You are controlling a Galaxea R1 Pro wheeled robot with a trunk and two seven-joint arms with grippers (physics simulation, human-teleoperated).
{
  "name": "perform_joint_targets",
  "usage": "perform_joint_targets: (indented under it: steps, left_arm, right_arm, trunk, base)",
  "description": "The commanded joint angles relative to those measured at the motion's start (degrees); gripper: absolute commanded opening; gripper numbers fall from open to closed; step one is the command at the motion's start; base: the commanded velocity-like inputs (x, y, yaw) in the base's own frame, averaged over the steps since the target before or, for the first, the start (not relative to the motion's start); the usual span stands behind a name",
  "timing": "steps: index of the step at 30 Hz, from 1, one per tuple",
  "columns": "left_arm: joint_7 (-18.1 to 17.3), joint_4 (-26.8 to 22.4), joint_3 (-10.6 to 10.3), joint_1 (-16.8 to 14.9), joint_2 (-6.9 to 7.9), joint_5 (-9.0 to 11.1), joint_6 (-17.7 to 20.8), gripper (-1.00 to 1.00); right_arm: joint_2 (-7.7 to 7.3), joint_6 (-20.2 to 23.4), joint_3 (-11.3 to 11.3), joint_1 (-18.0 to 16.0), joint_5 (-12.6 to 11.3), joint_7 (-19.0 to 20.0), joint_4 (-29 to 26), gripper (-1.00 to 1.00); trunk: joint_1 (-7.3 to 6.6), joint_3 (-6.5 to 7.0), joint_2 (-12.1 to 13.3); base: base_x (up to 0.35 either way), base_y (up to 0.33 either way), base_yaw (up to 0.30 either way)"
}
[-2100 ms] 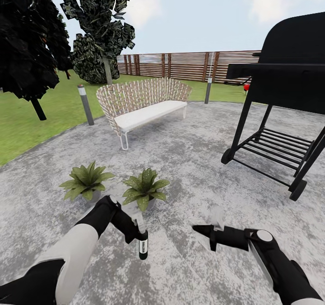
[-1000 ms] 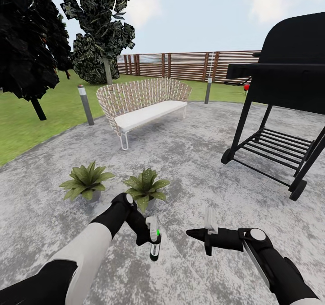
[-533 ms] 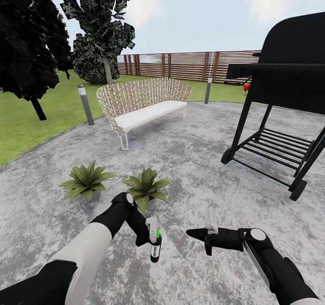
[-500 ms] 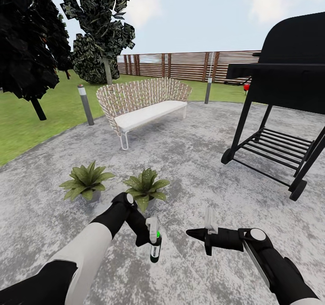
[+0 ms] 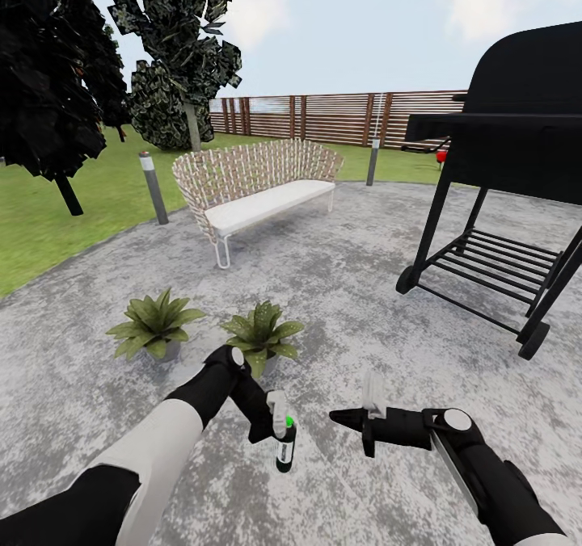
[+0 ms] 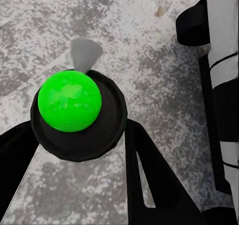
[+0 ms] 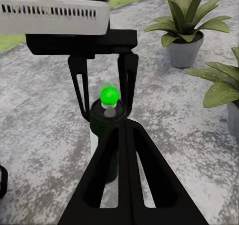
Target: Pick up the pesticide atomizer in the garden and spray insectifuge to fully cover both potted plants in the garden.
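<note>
The pesticide atomizer point(image 6: 79, 116) is seen end-on, its top glowing bright green. Dark left gripper fingers point(image 6: 149, 175) flank it, touching, above mottled grey paving point(image 6: 144, 40)

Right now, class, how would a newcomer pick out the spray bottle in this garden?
Find the black grill, then look down across the grey paving to the two potted plants. Just in front, the left tool holds the spray bottle: slim, dark, white-labelled, with a bright green ball on top.
</note>
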Motion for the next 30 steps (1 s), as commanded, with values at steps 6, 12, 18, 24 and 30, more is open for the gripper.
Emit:
perform_joint_targets:
  steps: [6, 12, 18, 24, 30]
  left_arm:
    - [0.37, -1.78, -10.56, 0.01, -0.01, 8.64, 1.02, -1.00]
    - [0.75, -2.52, -13.91, 0.00, -0.01, 11.29, 1.17, -1.00]
    - [0.87, -3.22, -13.97, -0.03, -0.01, 11.42, 1.17, -1.00]
    - [1.26, -4.44, -13.97, -0.03, -0.01, 13.55, 1.17, -1.00]
    - [3.59, -4.52, -13.97, 0.04, -0.01, 15.48, 1.12, -1.00]
  right_arm:
    - [0.09, 0.26, 0.05, -0.03, 0.06, 0.11, -0.06, -1.00]
    - [0.03, 0.24, -0.03, -0.03, 0.06, 0.14, -0.07, -1.00]
    - [0.04, 0.19, -0.04, -0.03, 0.06, 0.16, -0.11, -1.00]
    - [0.02, 0.19, -0.04, -0.03, 0.06, 0.20, -0.21, -1.00]
    - [0.05, 0.18, -0.04, -0.03, -0.06, 0.20, -0.27, -1.00]
  trunk:
    - [-0.01, -0.05, -0.02]
    - [-0.01, -0.05, -0.02]
    - [-0.01, -0.05, -0.02]
    - [-0.01, -0.05, -0.02]
    - [-0.01, -0.05, -0.02]
  base:
    - [0.000, 0.000, 0.000]
    - [0.000, 0.000, 0.000]
    - [0.000, 0.000, 0.000]
    - [0.000, 0.000, 0.000]
    - [0.000, 0.000, 0.000]
